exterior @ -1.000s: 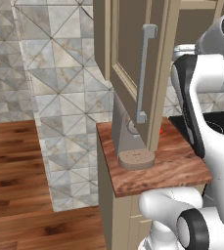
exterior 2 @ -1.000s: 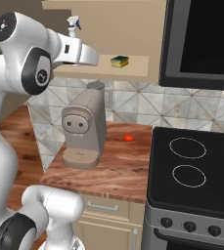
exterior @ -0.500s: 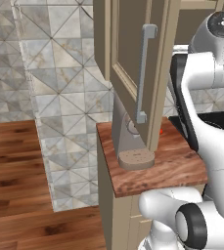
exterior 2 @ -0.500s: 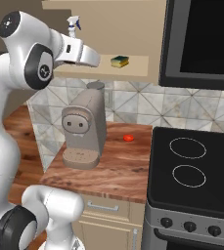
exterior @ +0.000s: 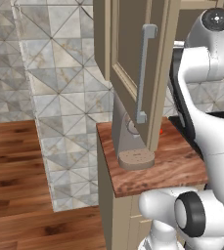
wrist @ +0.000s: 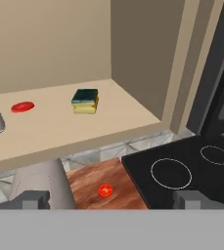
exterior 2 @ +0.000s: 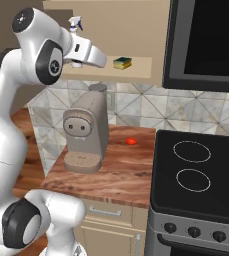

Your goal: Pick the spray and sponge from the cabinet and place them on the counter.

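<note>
Since a second ago the arm's upper link has swung a bit further right toward the cabinet [exterior: 133, 58]; nothing else has shifted. Pincer [wrist: 111, 200] released, jaws spread wide, holding nothing, hovering in front of the open cabinet shelf. Sponge [wrist: 85, 101] lies flat on the shelf, green side up, ahead of the pincer and well clear of it. Small red disc [wrist: 22, 106] sits on the same shelf, apart from the sponge. Spray [exterior 2: 75, 25] stands upright at the shelf's left end, partly hidden behind the wrist. Below: coffee machine [exterior 2: 86, 134] on the wood surface [exterior 2: 121, 172], small red thing [exterior 2: 131, 141] beside it, black stovetop [exterior 2: 201, 170] to the right.
</note>
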Tool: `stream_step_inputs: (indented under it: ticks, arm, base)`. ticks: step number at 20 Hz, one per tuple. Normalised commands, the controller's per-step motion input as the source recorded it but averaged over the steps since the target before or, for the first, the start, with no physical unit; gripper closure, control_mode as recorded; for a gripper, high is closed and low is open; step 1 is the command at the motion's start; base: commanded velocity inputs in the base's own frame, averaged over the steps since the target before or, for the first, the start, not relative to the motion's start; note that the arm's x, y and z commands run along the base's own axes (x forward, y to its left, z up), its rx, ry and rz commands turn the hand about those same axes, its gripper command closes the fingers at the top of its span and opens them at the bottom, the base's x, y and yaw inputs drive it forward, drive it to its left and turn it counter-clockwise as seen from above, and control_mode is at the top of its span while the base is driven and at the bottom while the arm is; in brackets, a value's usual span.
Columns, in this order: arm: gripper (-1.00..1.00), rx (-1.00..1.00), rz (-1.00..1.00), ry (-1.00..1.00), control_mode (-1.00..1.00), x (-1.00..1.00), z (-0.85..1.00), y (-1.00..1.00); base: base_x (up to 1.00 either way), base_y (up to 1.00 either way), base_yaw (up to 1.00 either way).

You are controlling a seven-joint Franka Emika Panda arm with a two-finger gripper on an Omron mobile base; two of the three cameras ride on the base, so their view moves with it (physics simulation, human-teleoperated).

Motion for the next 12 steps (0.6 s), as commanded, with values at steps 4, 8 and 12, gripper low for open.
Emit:
stream_step_inputs:
  ticks: [4,8,12]
  arm:
    - [-1.0,0.05,-0.02,0.01,-1.0,0.25,-0.08,-0.12]
    - [-1.0,0.01,-0.03,0.01,-1.0,0.25,-0.15,-0.13]
    - [-1.0,0.0,-0.02,0.0,-1.0,0.23,-0.12,-0.03]
  base:
    - [0.0,0.0,0.0]
    - [0.0,0.0,0.0]
    - [0.0,0.0,0.0]
